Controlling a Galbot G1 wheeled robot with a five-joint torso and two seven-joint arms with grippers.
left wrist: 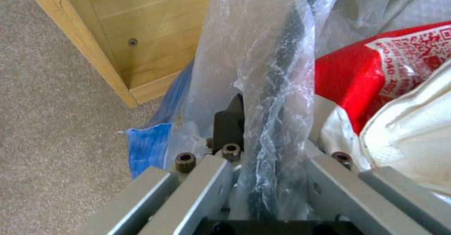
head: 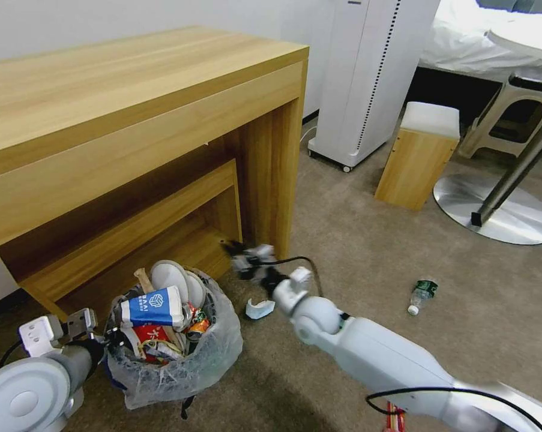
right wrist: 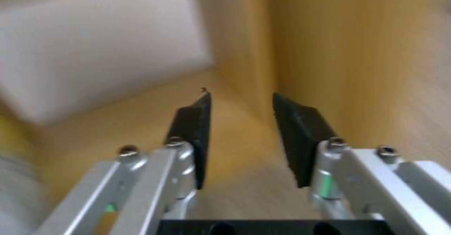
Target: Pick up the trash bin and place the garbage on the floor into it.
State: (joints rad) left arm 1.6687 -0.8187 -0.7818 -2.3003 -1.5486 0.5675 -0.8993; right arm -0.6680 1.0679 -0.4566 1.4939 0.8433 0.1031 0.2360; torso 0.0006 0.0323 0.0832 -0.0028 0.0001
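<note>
**Left claw grips the full bin; right claw open by the desk leg**

Left claw is clamped on the rim of the trash bin, its dark finger pressed against the crinkled clear plastic liner. Sitting on the beige short-pile floor beside the wooden desk, the bin is packed: a blue-and-white carton with white lettering too small to read, a red wrapper printed with a QR code and digits "400-040", white slippers, and a wooden stick. Right claw hangs near the desk's leg with its black pads apart, holding nothing. A crumpled white-and-blue scrap lies on the carpet just beside the bin; a clear bottle with a green label lies well apart.
</note>
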